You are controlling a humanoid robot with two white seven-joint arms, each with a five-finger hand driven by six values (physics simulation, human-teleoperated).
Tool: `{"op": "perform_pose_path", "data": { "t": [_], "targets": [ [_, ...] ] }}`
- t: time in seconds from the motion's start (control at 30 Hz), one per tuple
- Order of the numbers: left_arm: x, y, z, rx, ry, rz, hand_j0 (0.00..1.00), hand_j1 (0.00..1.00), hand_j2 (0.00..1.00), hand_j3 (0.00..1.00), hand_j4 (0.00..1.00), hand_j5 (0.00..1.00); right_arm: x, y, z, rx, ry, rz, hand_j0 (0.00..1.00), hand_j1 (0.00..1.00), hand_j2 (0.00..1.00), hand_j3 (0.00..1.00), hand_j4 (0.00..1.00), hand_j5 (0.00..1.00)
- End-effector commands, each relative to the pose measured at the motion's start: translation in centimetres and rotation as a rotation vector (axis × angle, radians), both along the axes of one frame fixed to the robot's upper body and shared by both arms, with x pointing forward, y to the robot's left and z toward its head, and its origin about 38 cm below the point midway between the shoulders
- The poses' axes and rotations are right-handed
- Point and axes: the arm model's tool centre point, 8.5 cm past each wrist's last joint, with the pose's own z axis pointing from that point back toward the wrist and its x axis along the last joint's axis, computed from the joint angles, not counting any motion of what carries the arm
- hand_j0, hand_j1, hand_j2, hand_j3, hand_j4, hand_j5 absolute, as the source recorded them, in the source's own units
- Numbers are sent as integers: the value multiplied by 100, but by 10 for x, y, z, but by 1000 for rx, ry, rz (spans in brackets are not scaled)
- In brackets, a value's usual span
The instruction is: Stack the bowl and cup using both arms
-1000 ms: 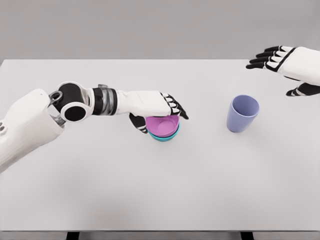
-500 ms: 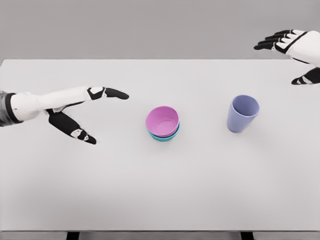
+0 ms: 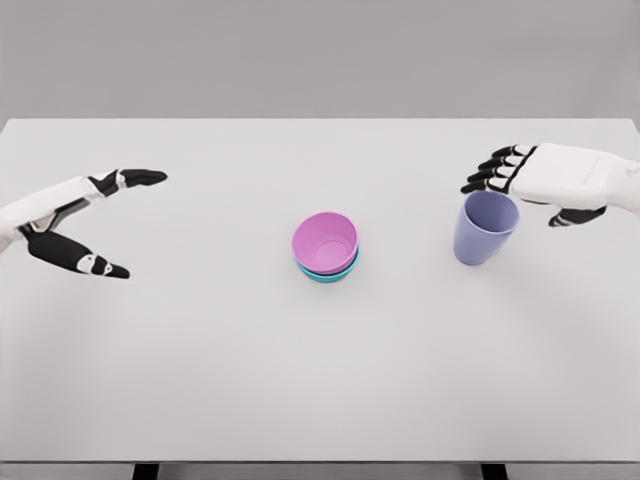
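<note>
A pink bowl (image 3: pixel 325 241) sits nested in a teal bowl (image 3: pixel 326 273) at the middle of the white table (image 3: pixel 320 380). To the right stands a lavender cup (image 3: pixel 485 227), upright and alone. My right hand (image 3: pixel 515 180) hovers just above and behind the cup's rim, fingers spread, holding nothing. Far to the left my left hand (image 3: pixel 100 225) is open too, thumb and fingers wide apart, well away from the bowls.
The table's front edge (image 3: pixel 320 462) runs along the bottom of the view, with dark legs showing beneath it. A grey wall lies behind the far edge.
My left hand let go of the pink bowl and drew back to the far left. My right hand came down from the upper right corner to just over the cup.
</note>
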Motion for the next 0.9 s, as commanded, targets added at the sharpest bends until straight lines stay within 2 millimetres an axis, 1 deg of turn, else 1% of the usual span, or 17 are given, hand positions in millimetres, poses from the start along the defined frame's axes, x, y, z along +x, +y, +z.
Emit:
{"op": "perform_pose_path", "data": {
  "t": [0.0,0.17,0.27,0.33,0.37,0.47,0.63,0.87],
  "targets": [
    [2,5,3,-7,-4,19,100,100,100,100,100,100,0,1,-6,-3,15,3,100,100,100,100,100,100],
    [2,5,2,-8,-3,18,100,100,100,100,100,100,-1,5,-7,-12,18,30,100,100,100,100,100,100],
    [2,5,2,-8,-3,18,100,100,100,100,100,100,3,7,-9,-6,22,31,100,100,100,100,100,100],
    [2,5,2,-4,-3,18,100,100,100,100,100,100,6,9,-16,-20,41,31,100,100,100,100,100,100],
    [2,5,1,-2,-3,19,100,100,100,100,100,100,9,13,-22,-34,44,35,100,100,100,100,100,100],
    [2,5,1,-2,-3,19,100,100,100,100,100,100,11,15,-29,-47,59,37,100,100,100,100,100,100],
    [2,4,1,-3,-3,17,100,100,100,100,100,100,13,13,-30,-50,62,28,100,100,100,100,100,100],
    [2,4,0,-5,-2,18,100,100,100,100,100,100,13,22,-35,-52,72,52,100,100,100,100,100,100]
  ]
}}
